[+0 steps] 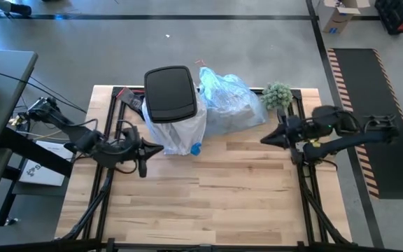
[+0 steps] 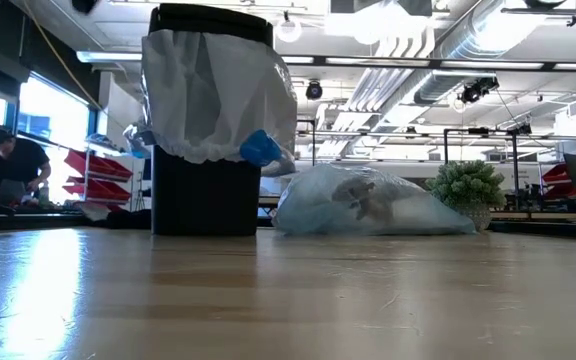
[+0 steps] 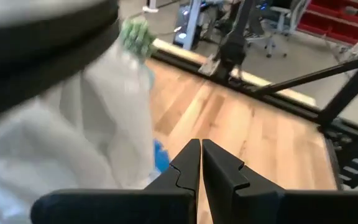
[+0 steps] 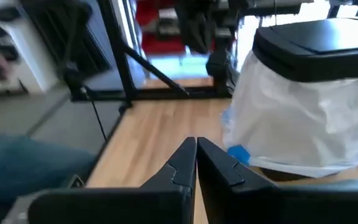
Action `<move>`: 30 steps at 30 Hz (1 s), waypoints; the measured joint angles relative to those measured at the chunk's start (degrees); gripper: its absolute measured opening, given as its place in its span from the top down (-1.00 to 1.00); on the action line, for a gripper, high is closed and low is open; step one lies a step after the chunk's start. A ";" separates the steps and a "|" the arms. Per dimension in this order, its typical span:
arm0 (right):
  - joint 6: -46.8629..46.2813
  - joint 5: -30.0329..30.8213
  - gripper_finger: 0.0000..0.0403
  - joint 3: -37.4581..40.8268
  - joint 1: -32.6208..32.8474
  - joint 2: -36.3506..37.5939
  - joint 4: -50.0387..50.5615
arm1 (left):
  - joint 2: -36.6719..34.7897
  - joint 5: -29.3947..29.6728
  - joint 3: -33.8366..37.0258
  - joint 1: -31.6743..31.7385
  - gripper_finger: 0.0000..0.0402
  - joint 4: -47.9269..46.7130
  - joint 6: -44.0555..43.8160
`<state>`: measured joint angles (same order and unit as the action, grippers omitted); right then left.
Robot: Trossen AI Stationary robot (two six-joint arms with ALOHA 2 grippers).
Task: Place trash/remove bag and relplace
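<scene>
High view: light-blue bag (image 1: 228, 102), tied and bulging, lies at the table's far edge between the black bin (image 1: 169, 93) and plant (image 1: 277, 94), well apart from both clenched, empty grippers — left (image 1: 158, 148), right (image 1: 264, 139). Low view: crinkled translucent bag (image 2: 368, 205) shows brownish scraps inside, contents unclear. Wrist views: left fingers (image 3: 188, 163) and right fingers (image 4: 185, 155) pressed together; white liner (image 4: 303, 118) drapes the bin.
</scene>
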<state>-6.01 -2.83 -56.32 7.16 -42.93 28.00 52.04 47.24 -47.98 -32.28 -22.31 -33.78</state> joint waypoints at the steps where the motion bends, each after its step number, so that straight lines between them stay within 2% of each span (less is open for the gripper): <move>1: -1.16 0.01 1.00 3.33 0.29 2.53 -2.00 | -0.46 -0.89 2.17 1.05 1.00 1.85 -0.10; 4: -4.93 0.33 1.00 12.53 0.35 9.45 -8.37 | -3.63 -7.68 8.92 6.62 1.00 12.33 3.09; 7: -7.98 0.55 1.00 19.55 0.35 15.24 -14.35 | -6.66 -18.26 15.56 15.58 1.00 25.41 9.11; 9: -10.46 0.64 1.00 22.76 0.35 18.32 -17.00 | -8.64 -25.14 18.91 21.05 1.00 29.12 13.37; 11: -12.43 0.87 1.00 24.57 0.35 20.62 -17.97 | -11.53 -28.79 20.50 25.33 1.00 28.88 16.05; 16: -14.55 2.88 1.00 25.49 0.35 23.43 -17.58 | -20.81 -29.98 22.28 33.40 1.00 19.89 18.45; 20: -14.48 4.63 1.00 25.49 0.35 23.54 -17.92 | -25.82 -31.06 24.82 38.40 1.00 22.02 22.04; 25: -13.50 5.69 1.00 25.49 0.35 23.50 -17.44 | -25.77 -35.35 29.38 42.74 1.00 24.85 20.94; 30: -10.69 5.37 1.00 25.47 0.35 24.37 -15.18 | -26.57 -41.16 30.44 40.87 1.00 23.55 18.18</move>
<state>-16.70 2.54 -30.85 7.51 -18.56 12.82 25.47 6.08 -17.54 8.60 1.24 -15.61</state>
